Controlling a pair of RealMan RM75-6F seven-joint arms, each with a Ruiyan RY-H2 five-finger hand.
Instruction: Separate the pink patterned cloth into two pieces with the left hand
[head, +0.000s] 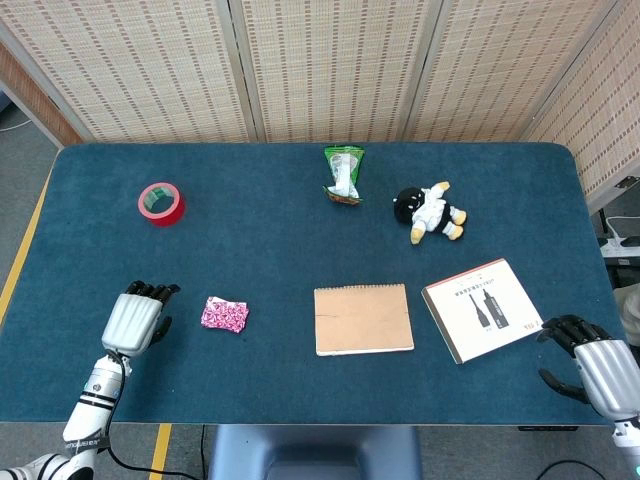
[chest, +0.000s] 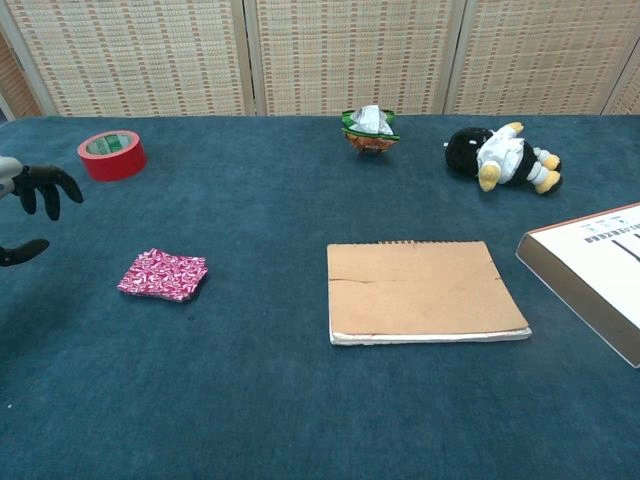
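Head view shows the pink patterned cloth (head: 224, 314) lying folded and whole on the blue table (head: 300, 250), toward the front left corner. Just beside it, nearer the left edge, the left hand (head: 135, 318) hovers with fingers loosely apart, holding nothing and apart from the cloth. At the front right corner the right hand (head: 590, 365) is likewise spread and empty, near a white box (head: 483, 310). A brown notebook (head: 363, 319) lies at the front centre, a red tape roll (head: 160, 203) toward the back left.
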